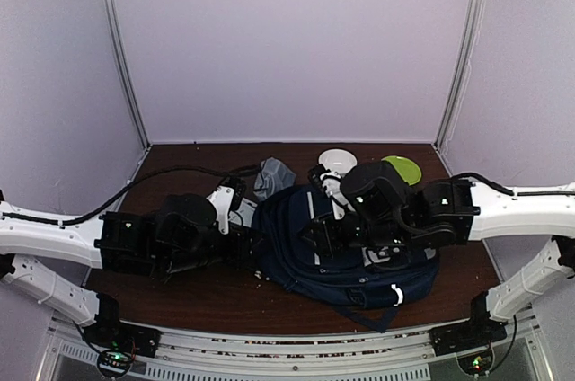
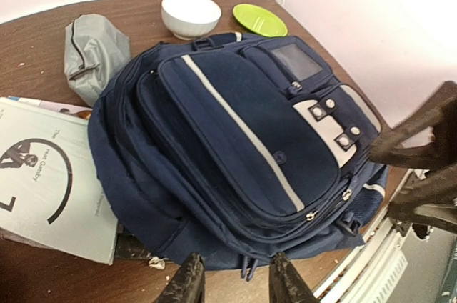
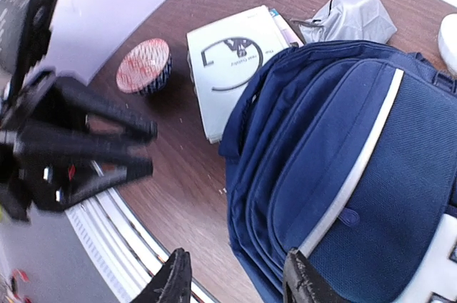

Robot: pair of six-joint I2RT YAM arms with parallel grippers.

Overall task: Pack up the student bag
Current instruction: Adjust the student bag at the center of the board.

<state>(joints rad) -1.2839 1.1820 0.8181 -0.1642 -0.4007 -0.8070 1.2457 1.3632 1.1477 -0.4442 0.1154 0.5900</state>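
The student bag is a navy backpack with a white stripe, lying flat in the middle of the table, front side up. My left gripper is open just short of its near edge, with two zip pulls lying ahead of the gap, untouched. My right gripper is open over the bag's left side; one finger hangs above the blue fabric, the other above bare wood. In the top view the two grippers, left and right, face each other across the bag's left edge.
A white-covered book lies left of the bag and partly under it. A grey pouch, a white bowl and a green plate sit behind the bag. A red patterned bowl stands at the far left. The table's front rail is close.
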